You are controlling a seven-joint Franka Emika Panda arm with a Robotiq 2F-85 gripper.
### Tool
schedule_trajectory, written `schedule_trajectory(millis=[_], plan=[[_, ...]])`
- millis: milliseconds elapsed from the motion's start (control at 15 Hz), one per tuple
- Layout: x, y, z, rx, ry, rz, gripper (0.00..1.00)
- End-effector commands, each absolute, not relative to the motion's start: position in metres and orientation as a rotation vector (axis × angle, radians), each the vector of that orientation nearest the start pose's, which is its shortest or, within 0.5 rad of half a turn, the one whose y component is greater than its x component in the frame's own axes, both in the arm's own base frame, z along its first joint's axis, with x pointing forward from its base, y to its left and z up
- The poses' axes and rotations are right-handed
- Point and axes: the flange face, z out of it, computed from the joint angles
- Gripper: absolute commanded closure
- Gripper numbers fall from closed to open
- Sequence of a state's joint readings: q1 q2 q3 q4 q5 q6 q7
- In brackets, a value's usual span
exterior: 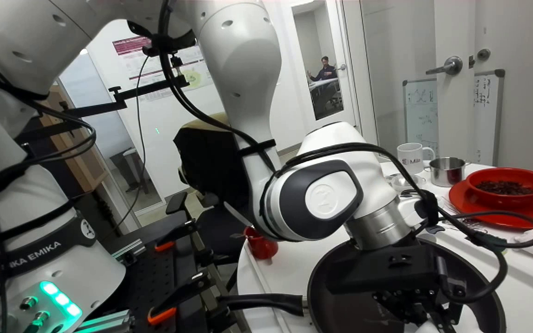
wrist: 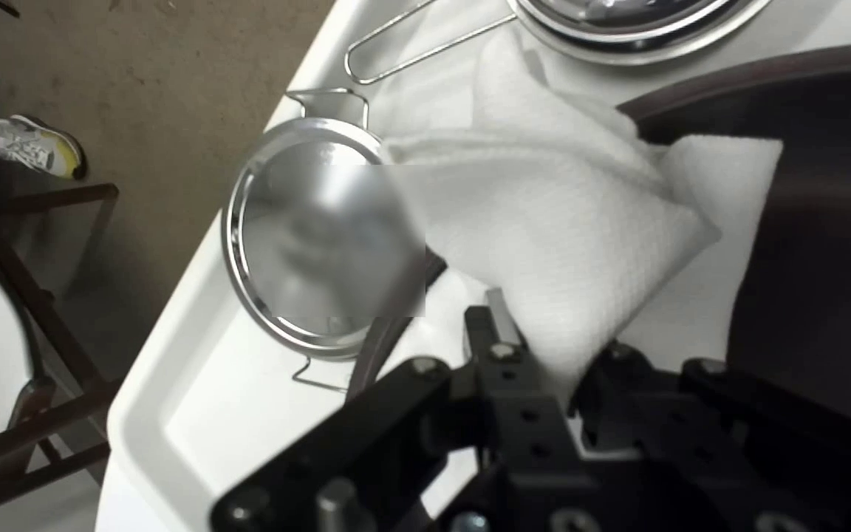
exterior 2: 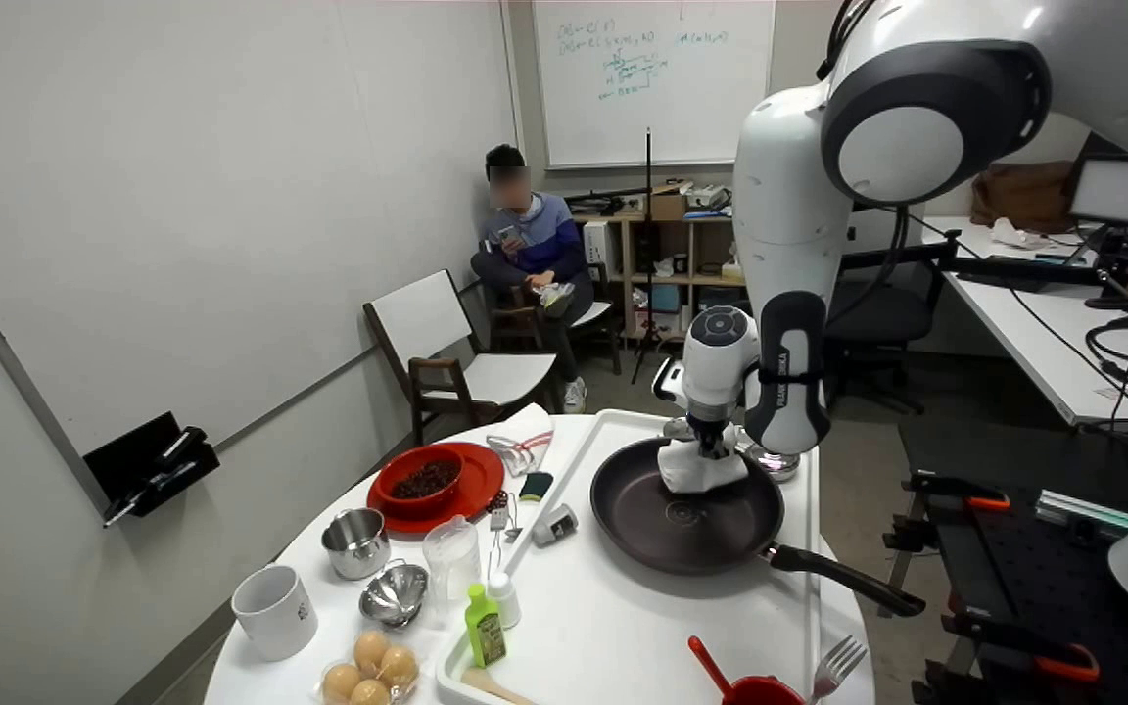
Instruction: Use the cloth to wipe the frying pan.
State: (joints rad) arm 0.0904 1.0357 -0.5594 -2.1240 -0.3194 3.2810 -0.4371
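The dark frying pan [exterior 2: 667, 543] lies on a white tray, its black handle pointing to the table edge. The pan also shows in an exterior view [exterior: 345, 296] and the wrist view [wrist: 832, 295]. The white cloth [exterior 2: 696, 472] hangs bunched over the far part of the pan. In the wrist view the cloth [wrist: 573, 229] fans out from between the fingers and covers part of the pan rim. My gripper [wrist: 536, 332] is shut on the cloth, and it shows above the pan in both exterior views [exterior 2: 716, 446] [exterior: 435, 317]. The cloth's underside is hidden.
A round metal piece with wire handles [wrist: 307, 236] and a metal bowl [exterior 2: 777, 462] lie close to the pan on the tray [exterior 2: 603, 627]. A white cup [exterior 2: 554, 526], a green bottle [exterior 2: 485, 627], a red ladle [exterior 2: 760, 690] and a red plate [exterior 2: 486, 480] are around.
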Motion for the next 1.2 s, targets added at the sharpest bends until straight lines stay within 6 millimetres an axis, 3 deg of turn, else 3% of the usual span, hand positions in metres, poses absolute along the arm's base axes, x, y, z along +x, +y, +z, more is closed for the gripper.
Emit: schedule_trajectory(millis=[0,667,1133], plan=[[0.485,-0.242,-0.005,-3.492,-0.931,0.077,0.92],[0.534,-0.218,0.005,-3.532,-0.737,-0.103,0.92],[0.538,-0.199,-0.001,-3.52,-0.784,-0.13,0.92]])
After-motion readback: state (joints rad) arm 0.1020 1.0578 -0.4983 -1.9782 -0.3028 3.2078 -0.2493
